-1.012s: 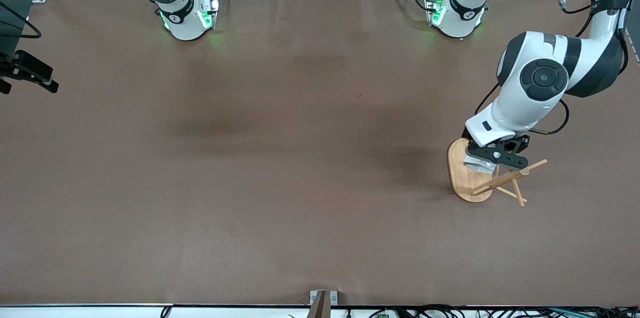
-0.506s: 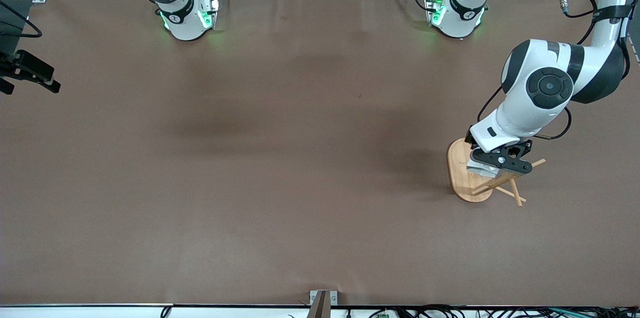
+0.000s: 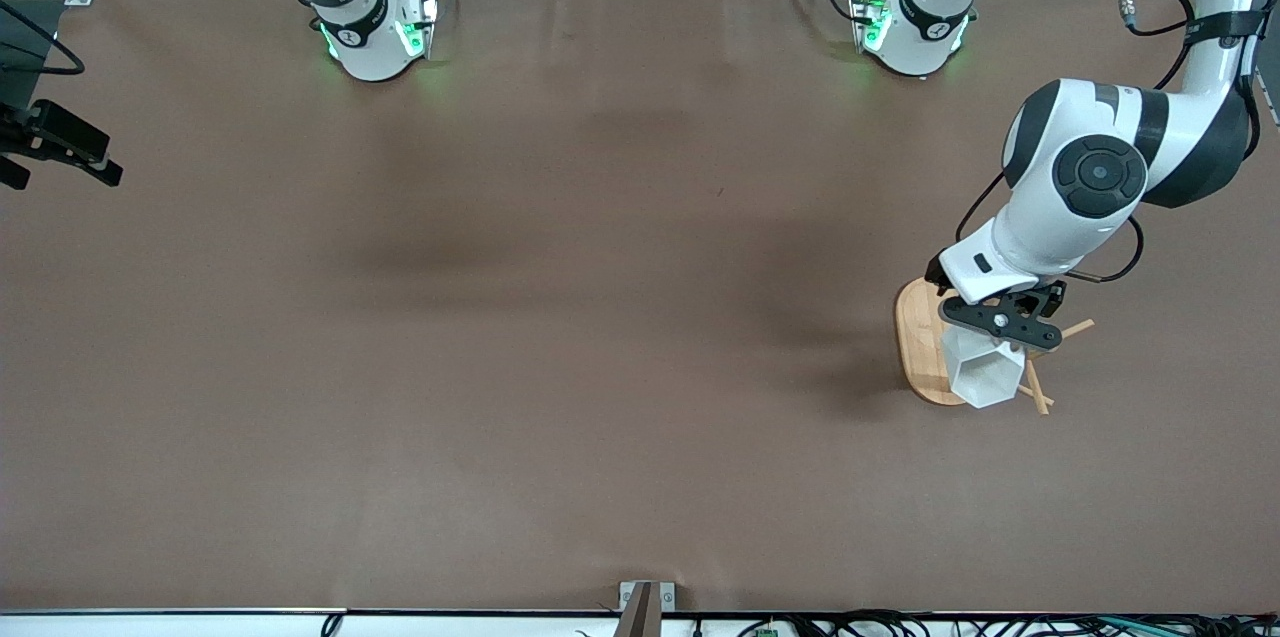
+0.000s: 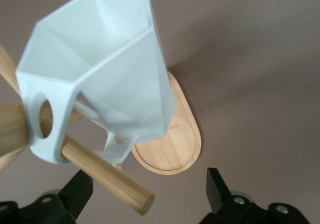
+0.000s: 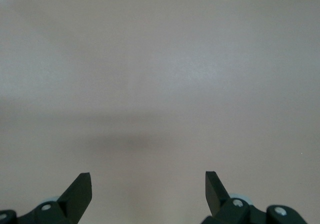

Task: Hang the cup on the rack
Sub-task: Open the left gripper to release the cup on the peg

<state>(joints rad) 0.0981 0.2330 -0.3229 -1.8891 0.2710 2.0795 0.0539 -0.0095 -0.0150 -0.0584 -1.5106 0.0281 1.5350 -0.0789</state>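
Surface: brown desk (image 3: 560,317), bare apart from the mug tree. Left tool (image 4: 150,194): over the mug tree (image 3: 925,357), jaws spread wide, gripping nothing. Cup (image 4: 105,69): white, faceted, hanging tilted on a mug-tree peg (image 4: 107,176) that passes through its handle hole, clear of both fingers. Right tool (image 5: 148,191): waiting well apart from the mug tree, jaws wide, empty. Status: hanging appears done; only withdrawing the left tool seems left.
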